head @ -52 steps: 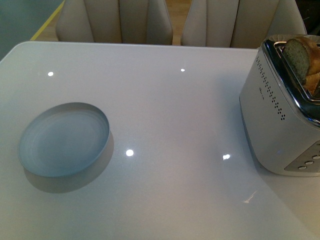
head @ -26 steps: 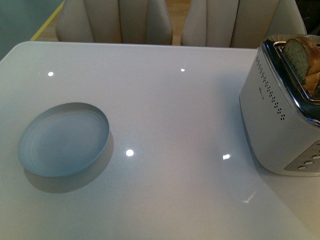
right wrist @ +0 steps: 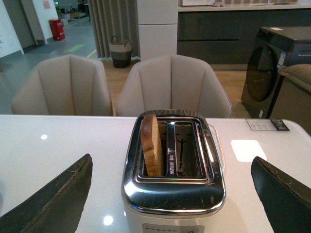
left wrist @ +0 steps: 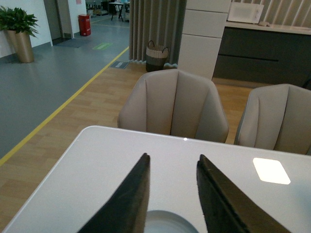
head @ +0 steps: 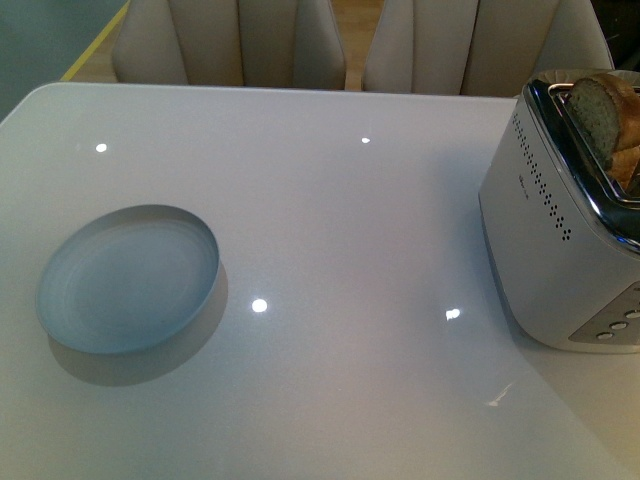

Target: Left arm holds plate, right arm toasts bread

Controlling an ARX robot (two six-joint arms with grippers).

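The pale blue-grey plate (head: 128, 279) lies empty on the white table at the front left; its far rim (left wrist: 171, 222) shows between the fingers in the left wrist view. A slice of bread (head: 598, 115) stands up out of one slot of the silver toaster (head: 560, 240) at the right edge; in the right wrist view the bread (right wrist: 152, 144) fills one slot and the other slot is empty. My left gripper (left wrist: 173, 162) is open above the plate. My right gripper (right wrist: 172, 167) is wide open, facing the toaster (right wrist: 172, 189). Neither arm shows in the front view.
Two beige chairs (head: 235, 40) stand behind the table's far edge. The toaster's buttons (head: 615, 325) face the front. Bright light spots reflect on the glossy tabletop (head: 350, 250).
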